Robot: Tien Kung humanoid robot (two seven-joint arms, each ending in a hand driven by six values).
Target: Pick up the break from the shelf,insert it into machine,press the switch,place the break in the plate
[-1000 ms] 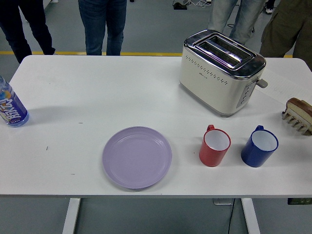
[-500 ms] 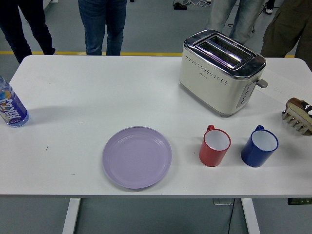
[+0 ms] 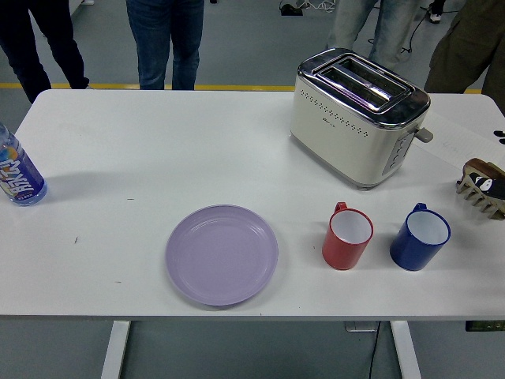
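Observation:
A slice of bread (image 3: 478,167) with a brown crust stands in a pale toast rack (image 3: 478,194) at the table's right edge. Small black parts of my right hand (image 3: 491,185) show at that edge, over the bread and the rack; most of the hand is outside the picture. The cream and chrome toaster (image 3: 355,118) stands at the back right with both slots empty and its lever (image 3: 425,135) facing right. A lilac plate (image 3: 222,254) lies empty near the front edge. My left hand is out of view.
A red cup (image 3: 347,237) and a blue cup (image 3: 419,237) stand in front of the toaster, between the plate and the rack. A water bottle (image 3: 17,174) is at the far left edge. Several people stand beyond the table's far side.
Black parts of my right hand have come in at the right edge and now cover some of the bread and rack. The people at the far right have shifted slightly.

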